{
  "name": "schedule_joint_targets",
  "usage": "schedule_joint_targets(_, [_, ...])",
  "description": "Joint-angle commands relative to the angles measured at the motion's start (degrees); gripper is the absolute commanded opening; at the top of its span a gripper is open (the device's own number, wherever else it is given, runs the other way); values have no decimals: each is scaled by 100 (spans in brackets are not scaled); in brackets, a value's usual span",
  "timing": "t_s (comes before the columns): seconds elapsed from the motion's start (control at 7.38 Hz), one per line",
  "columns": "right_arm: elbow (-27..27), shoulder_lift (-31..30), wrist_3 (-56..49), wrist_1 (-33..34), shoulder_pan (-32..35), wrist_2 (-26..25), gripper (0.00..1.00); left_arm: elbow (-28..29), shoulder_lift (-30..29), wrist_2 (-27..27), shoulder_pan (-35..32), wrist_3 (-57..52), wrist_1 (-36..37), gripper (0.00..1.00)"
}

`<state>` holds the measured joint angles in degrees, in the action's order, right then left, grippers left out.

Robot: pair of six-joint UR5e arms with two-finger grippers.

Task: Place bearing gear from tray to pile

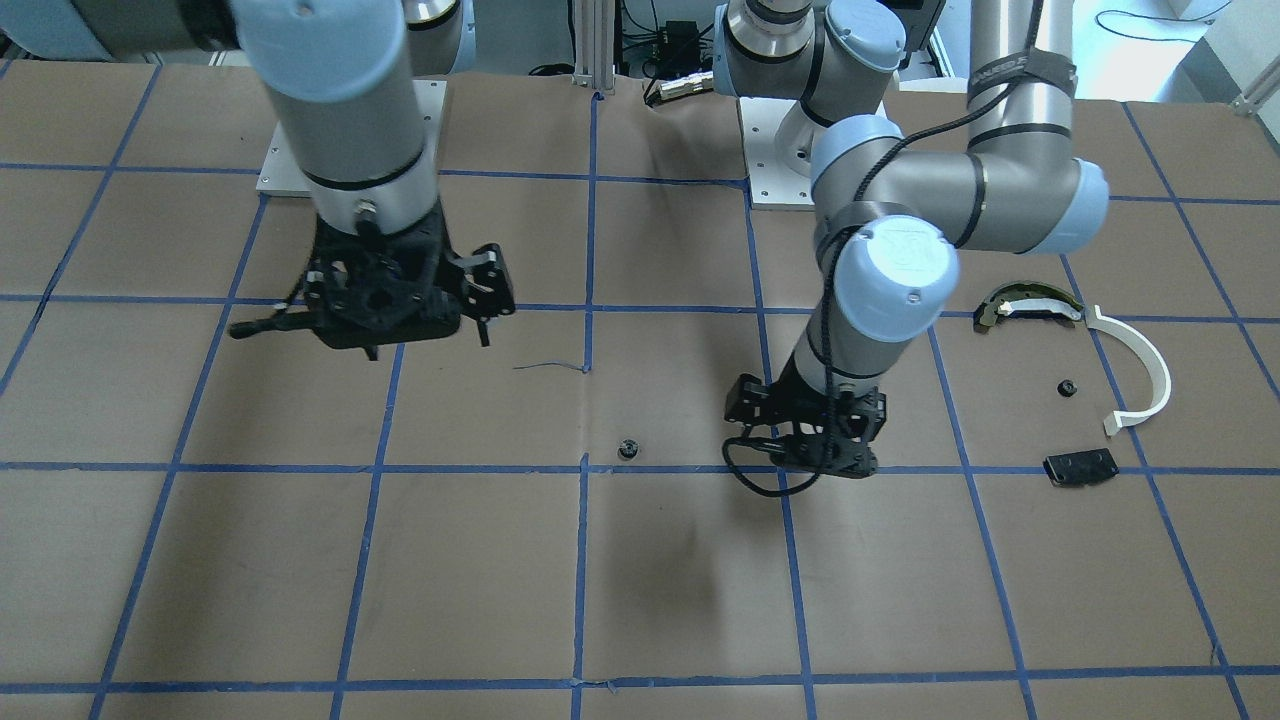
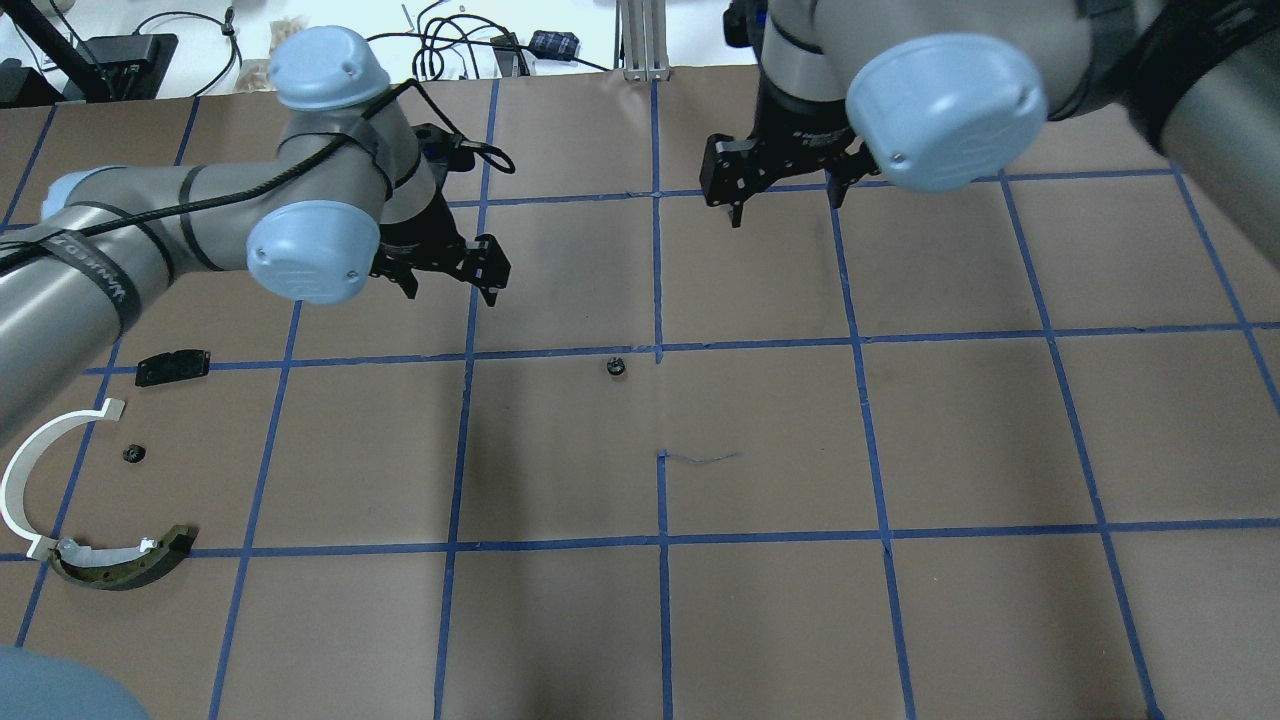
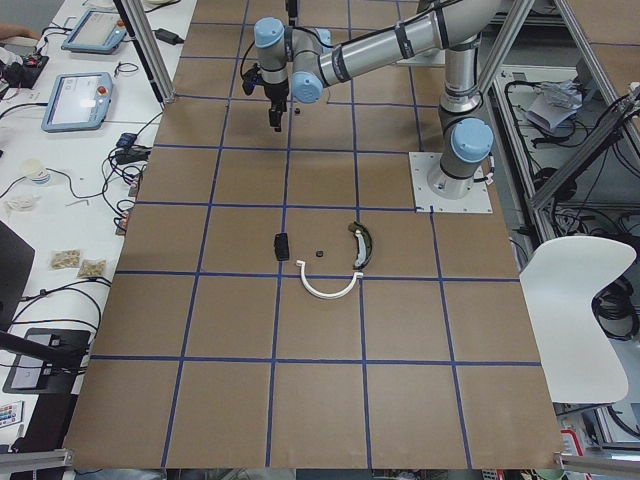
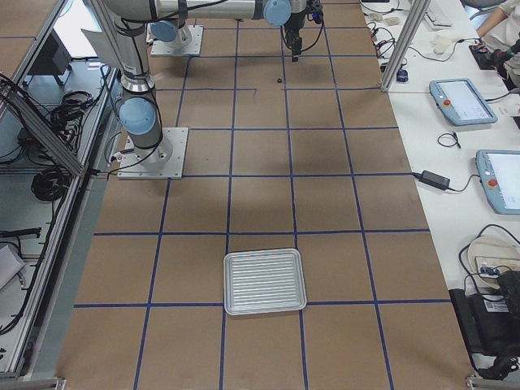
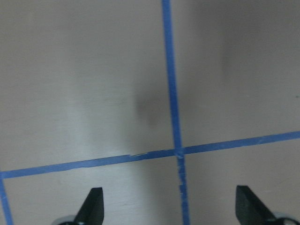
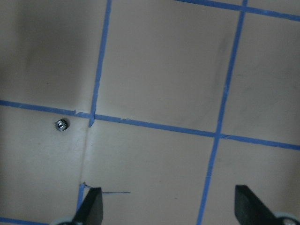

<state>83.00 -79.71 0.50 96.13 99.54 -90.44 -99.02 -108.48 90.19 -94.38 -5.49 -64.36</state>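
A small dark bearing gear (image 2: pixel 615 366) lies alone on the brown paper near the table's middle, also seen as bearing gear (image 1: pixel 628 449) and bearing gear (image 6: pixel 61 125). My left gripper (image 2: pixel 450 288) hovers open and empty to its left. My right gripper (image 2: pixel 787 205) hangs open and empty farther back on the right. The pile lies at the left: a white half-ring (image 2: pixel 40 432), an olive curved piece (image 2: pixel 125 562), a black plate (image 2: pixel 172 366) and another small gear (image 2: pixel 133 454). The silver tray (image 4: pixel 265 281) stands empty at the table's right end.
Blue tape lines divide the brown paper (image 2: pixel 760 620) into squares. The arm bases sit on white plates (image 1: pixel 275 150) at the robot's side. Side benches with tablets and cables (image 4: pixel 463 101) run along the far edge.
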Motion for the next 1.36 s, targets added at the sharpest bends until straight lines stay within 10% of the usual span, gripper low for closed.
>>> schedule_joint_targets(0.0, [-241, -343, -261, -752, -549, 8, 100, -47, -251, -132, -649, 494, 534, 100])
schedule_joint_targets(0.81, [383, -897, 246, -254, -655, -9, 100, -126, -1227, -353, -1241, 874, 1654, 100])
schedule_joint_targets(1.22, [533, -915, 241, 81, -646, 53, 100, -179, -1254, -397, -1267, 848, 1620, 77])
